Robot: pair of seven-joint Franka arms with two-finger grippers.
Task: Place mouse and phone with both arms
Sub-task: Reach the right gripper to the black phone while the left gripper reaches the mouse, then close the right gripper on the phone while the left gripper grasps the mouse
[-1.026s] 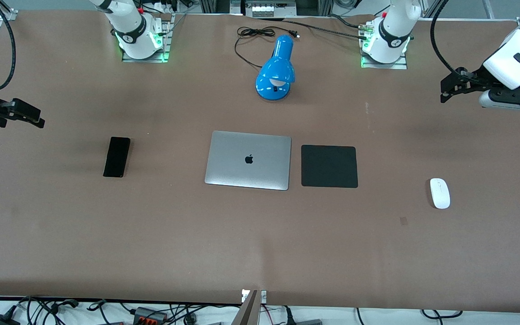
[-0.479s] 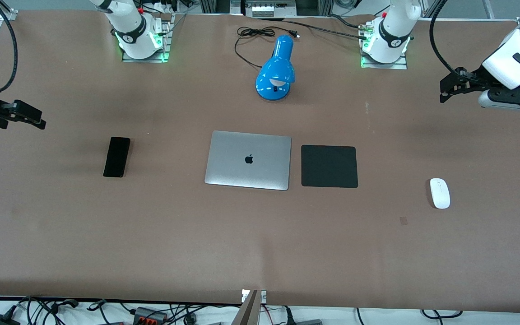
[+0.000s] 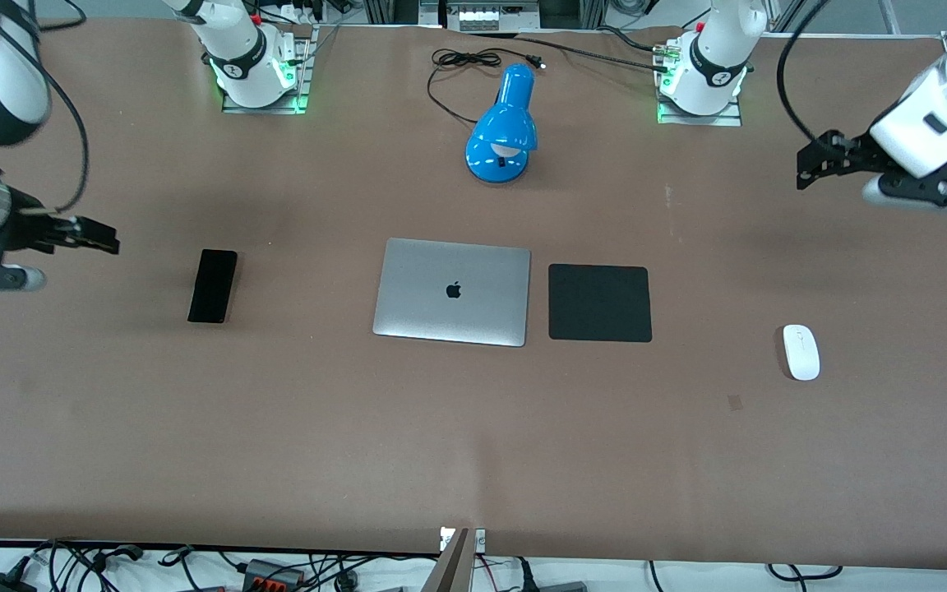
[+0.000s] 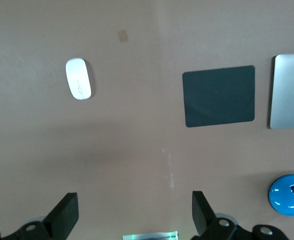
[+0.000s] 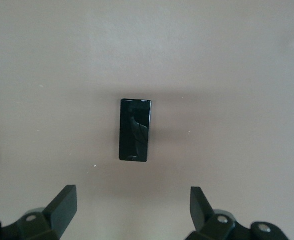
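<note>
You have even, fairly bright overhead light across the brown table (image 3: 473, 427), with no hard glare on it. Shadows are soft and smeared: a faint dark band lies on the table beside the phone (image 3: 212, 285), toward the right arm's end, and in the right wrist view it shows as a blurred streak across the phone (image 5: 135, 130), whose glossy face carries pale reflections. The laptop (image 3: 452, 292) lid shows a mild sheen. Green glow spills around both arm bases. The mouse (image 4: 78, 85) looks slightly overexposed.
</note>
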